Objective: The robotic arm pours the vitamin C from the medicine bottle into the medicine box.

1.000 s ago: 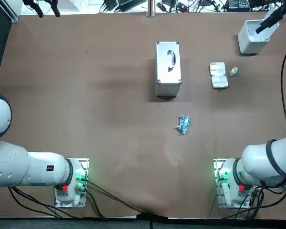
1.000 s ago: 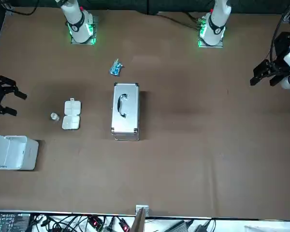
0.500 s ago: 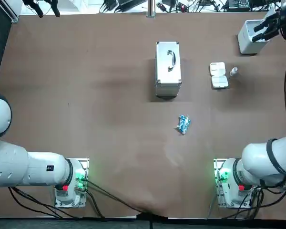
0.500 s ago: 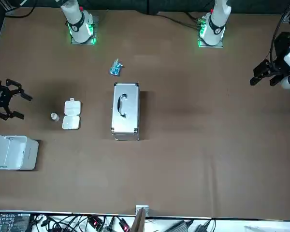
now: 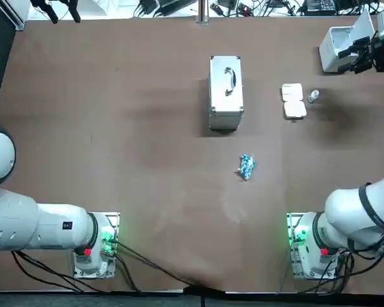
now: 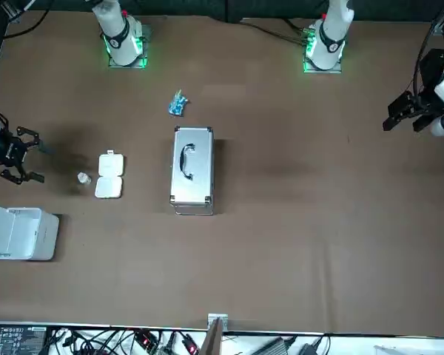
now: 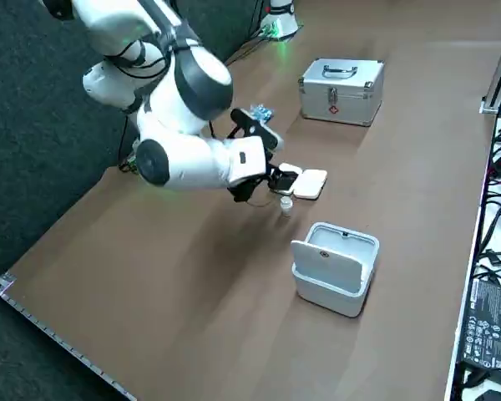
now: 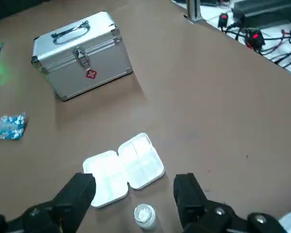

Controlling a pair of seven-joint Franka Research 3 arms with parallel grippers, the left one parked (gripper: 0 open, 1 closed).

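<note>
Brown bench top is filling the overhead view, with the medicine bottle (image 5: 314,96) standing upright just to the right of the open medicine box (image 5: 294,101). The right hand (image 5: 358,56) is hovering near the far right corner, beside the white bin (image 5: 338,48). The bottle is lying apart from the hand, to its left and nearer the bases. A silver case (image 5: 226,93) is sitting mid-bench and a blue packet (image 5: 246,166) is lying nearer the robot.

From across the bench, the right hand (image 6: 31,155) is showing at the left edge with its fingers spread. The medicine bottle (image 6: 83,178) is standing near it, and just beyond the bottle the medicine box (image 6: 109,175) is lying. The white bin (image 6: 18,231) is sitting nearer this camera, and the silver case (image 6: 192,170) is lying at the middle.

From the robot's right side, the right hand (image 7: 271,167) is hanging above the bench. The medicine bottle (image 7: 286,205) is standing just below it, clear of both fingers and next to the medicine box (image 7: 303,180).

At the wrist, the right hand (image 8: 135,183) is gaping wide and holding nothing. The medicine bottle (image 8: 144,216) is sitting in line between its two fingers (image 8: 80,194), touching neither. The medicine box (image 8: 123,170) is lying open just beyond the bottle.
</note>
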